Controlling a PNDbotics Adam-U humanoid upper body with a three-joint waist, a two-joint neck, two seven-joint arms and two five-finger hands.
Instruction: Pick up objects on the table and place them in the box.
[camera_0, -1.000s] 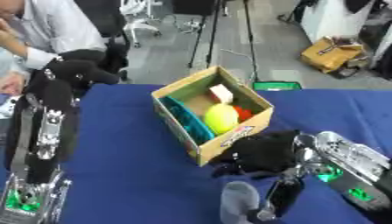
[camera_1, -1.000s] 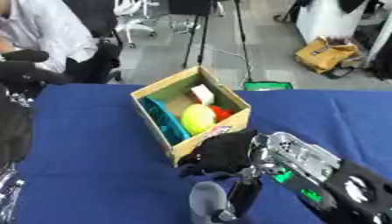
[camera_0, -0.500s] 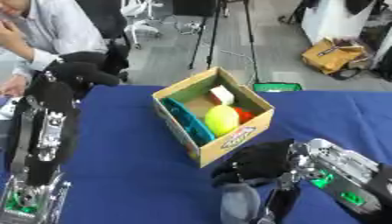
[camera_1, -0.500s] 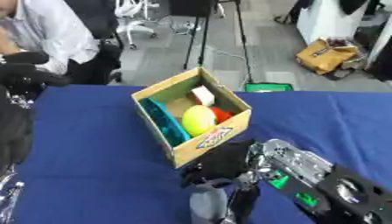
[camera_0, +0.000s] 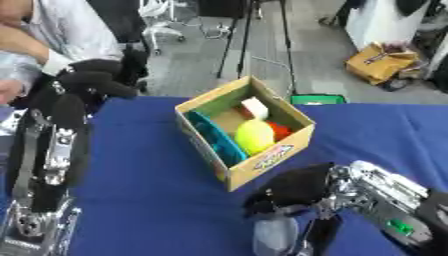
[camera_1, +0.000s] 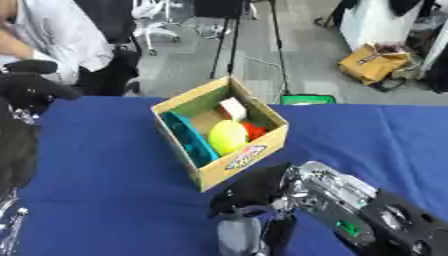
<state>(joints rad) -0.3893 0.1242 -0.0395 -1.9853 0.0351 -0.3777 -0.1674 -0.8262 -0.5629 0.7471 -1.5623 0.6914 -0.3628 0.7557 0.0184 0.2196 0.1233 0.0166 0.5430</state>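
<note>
An open cardboard box (camera_0: 262, 160) stands on the blue table, holding a yellow ball (camera_0: 255, 136), a teal thing (camera_0: 214, 142), a red thing (camera_0: 280, 130) and a white block (camera_0: 255, 107). Just in front of the box, at the bottom edge, a grey see-through cup-like object (camera_0: 275, 236) stands. My right hand (camera_0: 293, 187) sits over its top, with dark fingers (camera_0: 320, 234) reaching across above its rim and only the thumb down beside it. My left hand (camera_0: 92, 80) is held up at the far left, fingers relaxed and holding nothing.
The blue cloth (camera_0: 140, 190) covers the table left of the box. My left forearm (camera_0: 48, 165) rises along the left edge. A seated person shows past the table's far left corner, and a floor with a tripod and a yellow bag lies beyond.
My right hand has sunk slightly over the grey object. The whole picture has not shifted, so the camera stayed still. The left arm is unchanged.
</note>
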